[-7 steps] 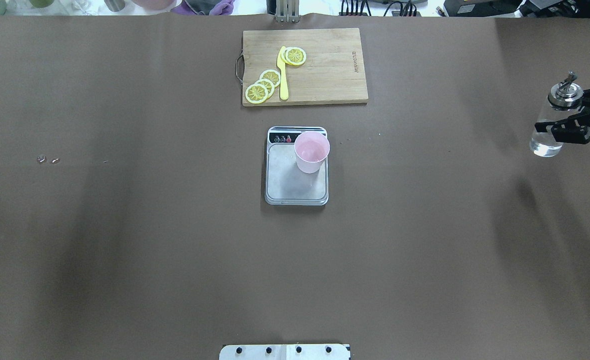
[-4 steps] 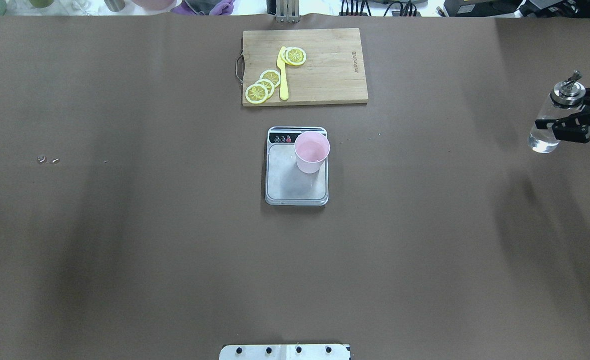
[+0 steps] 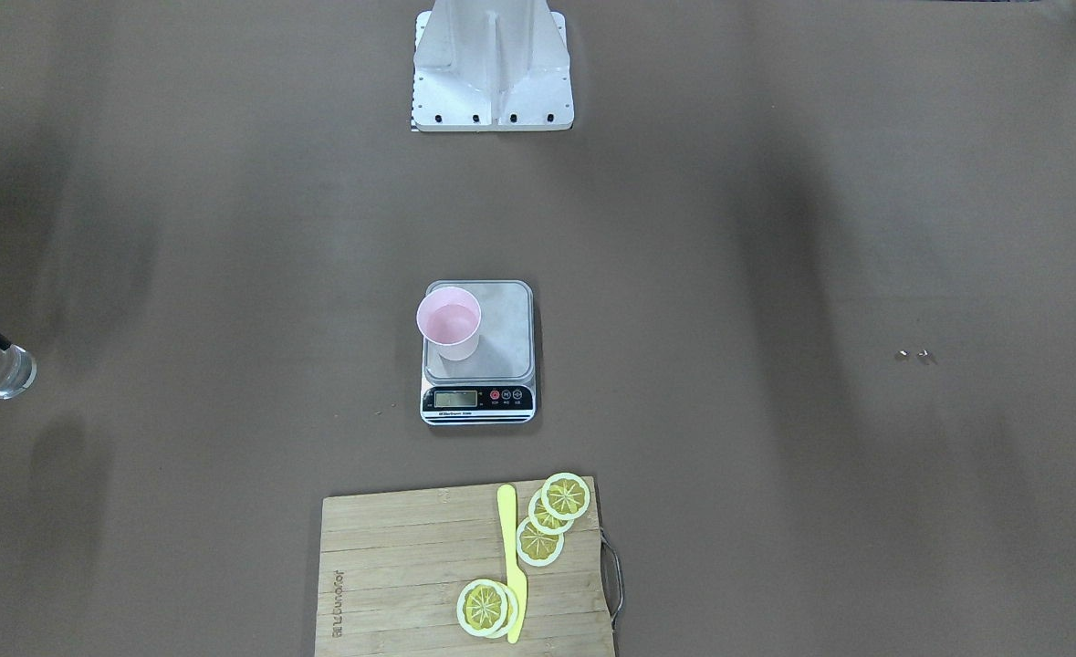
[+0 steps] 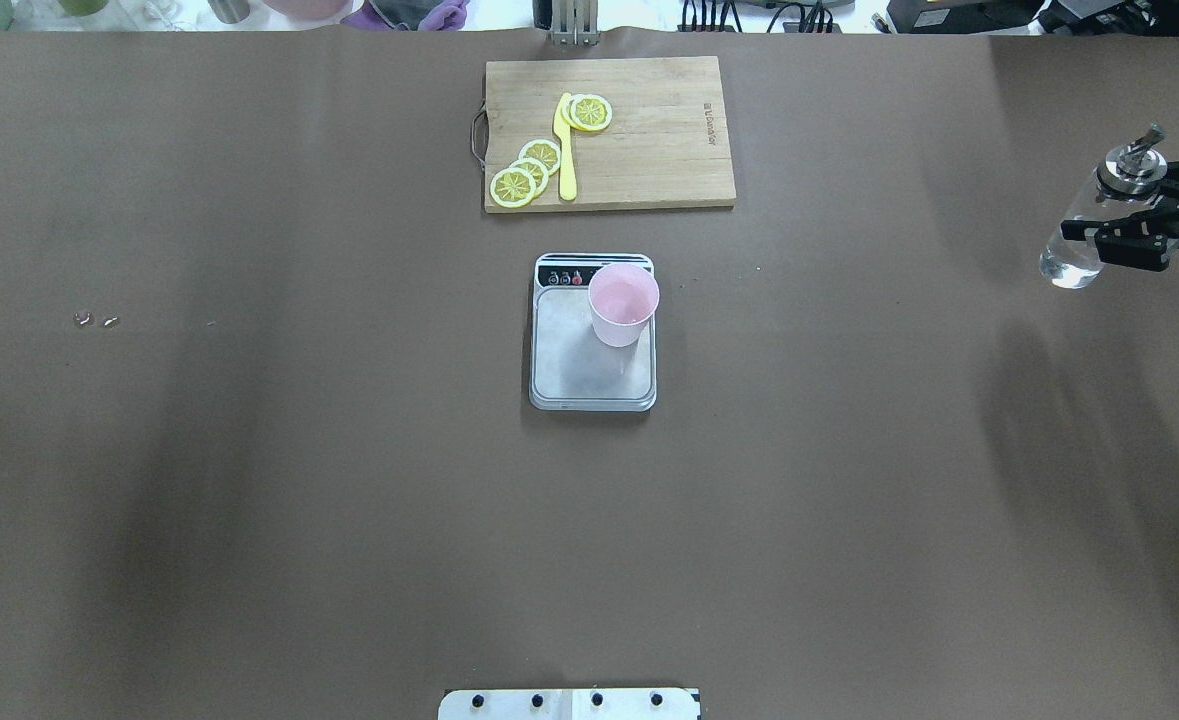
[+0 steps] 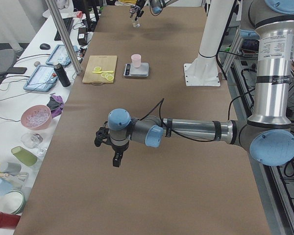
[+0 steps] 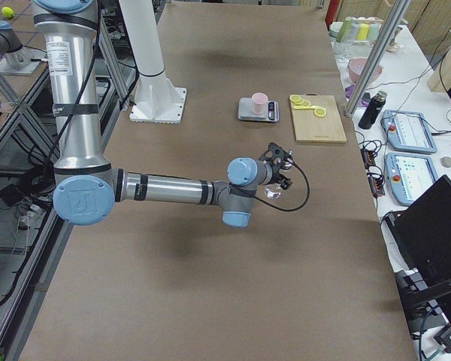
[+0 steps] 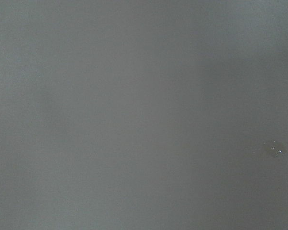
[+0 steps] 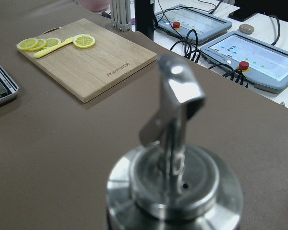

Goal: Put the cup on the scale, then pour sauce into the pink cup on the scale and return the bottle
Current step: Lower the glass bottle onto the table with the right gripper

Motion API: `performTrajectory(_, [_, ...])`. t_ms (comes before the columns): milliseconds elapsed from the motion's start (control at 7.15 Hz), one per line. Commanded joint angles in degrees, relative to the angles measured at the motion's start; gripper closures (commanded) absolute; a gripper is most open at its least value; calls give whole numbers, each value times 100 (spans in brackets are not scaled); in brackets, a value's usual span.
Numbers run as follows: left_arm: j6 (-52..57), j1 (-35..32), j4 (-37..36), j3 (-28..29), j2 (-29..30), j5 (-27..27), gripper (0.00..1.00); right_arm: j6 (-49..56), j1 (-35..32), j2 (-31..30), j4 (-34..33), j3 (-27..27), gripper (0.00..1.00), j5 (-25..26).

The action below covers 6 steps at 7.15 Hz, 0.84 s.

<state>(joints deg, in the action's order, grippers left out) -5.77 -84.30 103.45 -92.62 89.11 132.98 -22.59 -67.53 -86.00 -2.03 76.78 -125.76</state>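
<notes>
Gripping small clear glass bottle with metal pourer spout (image 4: 1071,258): right gripper (image 4: 1109,230), jaws clamped on glass body, far right of brown table (image 4: 249,450). Pale pink plastic cup (image 4: 622,305) upright on steel-topped digital scale (image 4: 579,372), corner beside display. Left gripper (image 5: 111,149): jaw state cannot be told.

The silver tubular left arm (image 5: 196,131) and right arm (image 6: 165,188) have pale blue round joint caps (image 5: 269,147) and a thin black cable (image 6: 308,189) each. The white metal base (image 3: 492,64) shows 4 black screws (image 3: 475,119).
</notes>
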Motion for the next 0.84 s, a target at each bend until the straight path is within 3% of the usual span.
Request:
performTrajectory(0, [14,1,9,-2,27,0,1,-78,47,172,571,-584,68,25])
performTrajectory(420, [-3,1,9,-2,45,17,1,-88,91,172,801,-778,68,42])
performTrajectory(699, [-12,1,9,-20,45,35,1,-193,144,180,1291,-1181,68,60])
